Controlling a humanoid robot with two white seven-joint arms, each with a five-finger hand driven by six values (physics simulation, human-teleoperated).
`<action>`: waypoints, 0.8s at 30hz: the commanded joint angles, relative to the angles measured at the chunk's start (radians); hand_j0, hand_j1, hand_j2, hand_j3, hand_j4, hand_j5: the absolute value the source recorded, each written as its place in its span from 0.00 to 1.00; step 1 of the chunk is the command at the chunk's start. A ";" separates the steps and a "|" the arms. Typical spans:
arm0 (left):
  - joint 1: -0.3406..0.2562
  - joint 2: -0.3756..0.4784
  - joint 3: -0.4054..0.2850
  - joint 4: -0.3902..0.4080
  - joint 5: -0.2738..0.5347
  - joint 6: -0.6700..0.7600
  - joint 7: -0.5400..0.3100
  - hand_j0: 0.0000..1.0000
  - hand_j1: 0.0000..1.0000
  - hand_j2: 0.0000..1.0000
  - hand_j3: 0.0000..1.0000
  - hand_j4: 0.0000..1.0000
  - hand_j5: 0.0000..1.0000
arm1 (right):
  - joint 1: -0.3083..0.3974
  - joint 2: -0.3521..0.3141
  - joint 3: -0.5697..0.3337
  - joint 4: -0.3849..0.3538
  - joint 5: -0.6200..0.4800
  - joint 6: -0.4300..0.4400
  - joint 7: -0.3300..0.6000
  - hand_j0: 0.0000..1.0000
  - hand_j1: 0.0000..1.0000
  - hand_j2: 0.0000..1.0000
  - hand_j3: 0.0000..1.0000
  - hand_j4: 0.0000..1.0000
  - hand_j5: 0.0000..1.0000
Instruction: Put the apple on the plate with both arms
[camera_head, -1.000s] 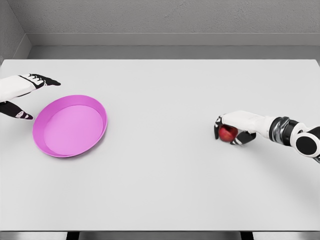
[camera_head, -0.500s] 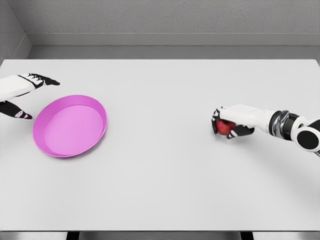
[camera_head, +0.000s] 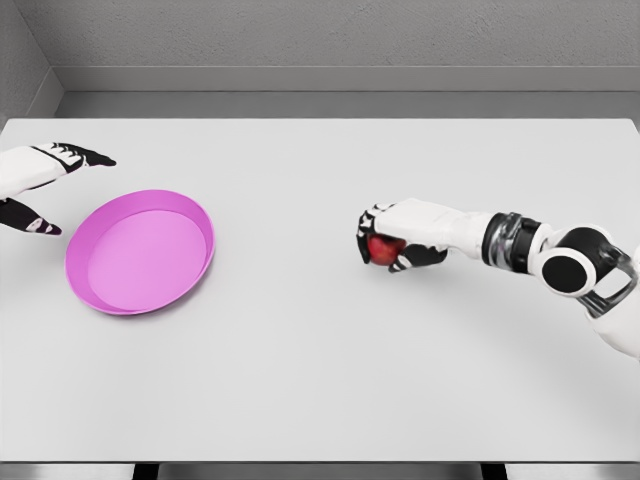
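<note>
A small round red apple (camera_head: 383, 249) is held in the right hand (camera_head: 393, 238), whose white, black-tipped fingers (camera_head: 366, 226) are curled over its top and far-left side while the thumb is pressed against its near side. The apple is largely covered by the hand, so only its near-left face can be seen. Whether it is raised off the surface or resting on it cannot be told from the head view. The hand and apple are found slightly right of the middle of the wide white rectangular table (camera_head: 320, 380). The right arm is stretched in from the right edge, with a dark banded wrist and a round black-and-white joint shown behind it.

A shallow round magenta plate (camera_head: 140, 252) with a raised rim is set on the left part of the table, well apart from the apple. Nothing is seen lying in it.

The left hand (camera_head: 35, 185) is shown at the left edge, just beside the plate's far-left rim but not touching it. Its fingers (camera_head: 85, 155) are extended and spread, with the upper fingers pointed to the right above the plate's far side and the thumb held lower, apart from them. Nothing is held in it.

A grey wall is seen beyond the far edge of the table.
</note>
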 joint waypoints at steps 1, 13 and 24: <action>0.000 0.001 0.002 0.000 0.006 0.002 0.000 1.00 1.00 1.00 1.00 1.00 1.00 | 0.000 0.041 0.002 -0.001 -0.009 -0.016 -0.001 0.23 0.23 0.23 0.23 0.23 0.23; 0.000 0.001 0.004 0.002 0.005 0.002 0.000 1.00 1.00 1.00 1.00 1.00 1.00 | -0.072 0.174 0.094 0.029 -0.007 0.004 -0.002 0.23 0.23 0.23 0.23 0.23 0.23; 0.002 0.001 0.004 0.000 0.006 0.002 0.000 1.00 1.00 1.00 1.00 1.00 1.00 | -0.104 0.234 0.141 0.088 -0.007 0.004 -0.004 0.32 0.32 0.32 0.32 0.32 0.32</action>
